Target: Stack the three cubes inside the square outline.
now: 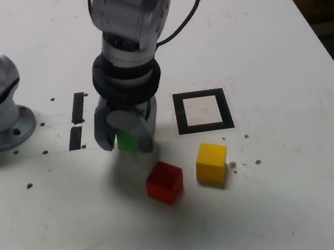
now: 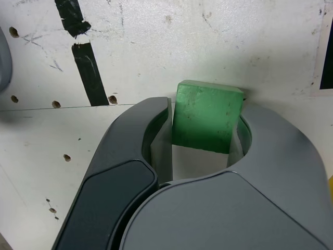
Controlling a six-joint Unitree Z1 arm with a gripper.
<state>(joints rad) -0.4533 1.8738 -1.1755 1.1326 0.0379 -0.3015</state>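
While gripper (image 1: 128, 146) clasps green cube (image 2: 207, 117), jaws cube-wide (left of centre, exterior view), first placement seems due: carry to square outline (image 1: 181, 115), right of centre.

1 light-grey and black robot arm (image 1: 130, 18), reaching in from the exterior view's top edge. Wrist section has 1 broad glossy black collar (image 1: 126, 78); 1 thin black cable (image 1: 189, 17) curves off on the exterior view's right. Grey 2-jaw gripper with curved, smooth-shelled fingers (image 2: 132, 133) points down, slightly tilted. Jaws closed in a grip, held apart by what they grip, inner faces opposite each other. Wrist view: 2 fingers seen from behind, 1 with a darker grey panel. Exact fingertip height: can't tell.
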